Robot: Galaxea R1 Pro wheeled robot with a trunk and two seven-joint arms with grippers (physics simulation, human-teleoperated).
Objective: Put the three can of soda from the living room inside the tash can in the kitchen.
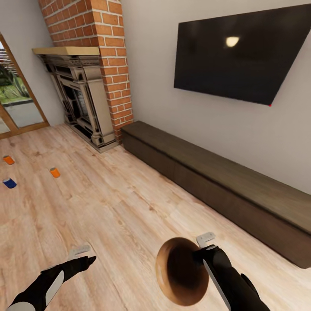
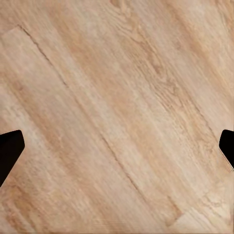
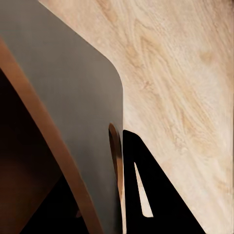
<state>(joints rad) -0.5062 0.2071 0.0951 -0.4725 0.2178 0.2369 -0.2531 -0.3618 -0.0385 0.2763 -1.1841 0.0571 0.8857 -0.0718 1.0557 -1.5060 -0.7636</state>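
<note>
Three soda cans stand on the light wood floor at the left of the head view: an orange can (image 1: 8,160), a second orange can (image 1: 55,172) and a dark blue can (image 1: 9,183). My right gripper (image 1: 206,247) is shut on the rim of the trash can (image 1: 181,272), which hangs tilted with its copper-brown inside facing the camera. In the right wrist view the can's grey wall (image 3: 73,97) is pinched at the rim, with a black finger (image 3: 156,195) on its outside. My left gripper (image 1: 84,255) is open over bare floor, its fingertips (image 2: 9,151) wide apart.
An ornate stone fireplace (image 1: 82,99) and a red brick wall (image 1: 108,52) stand at the back. A long, low dark cabinet (image 1: 216,185) runs along the right wall under a wall-mounted TV (image 1: 242,52). Wood-framed glass doors (image 1: 17,99) are at the far left.
</note>
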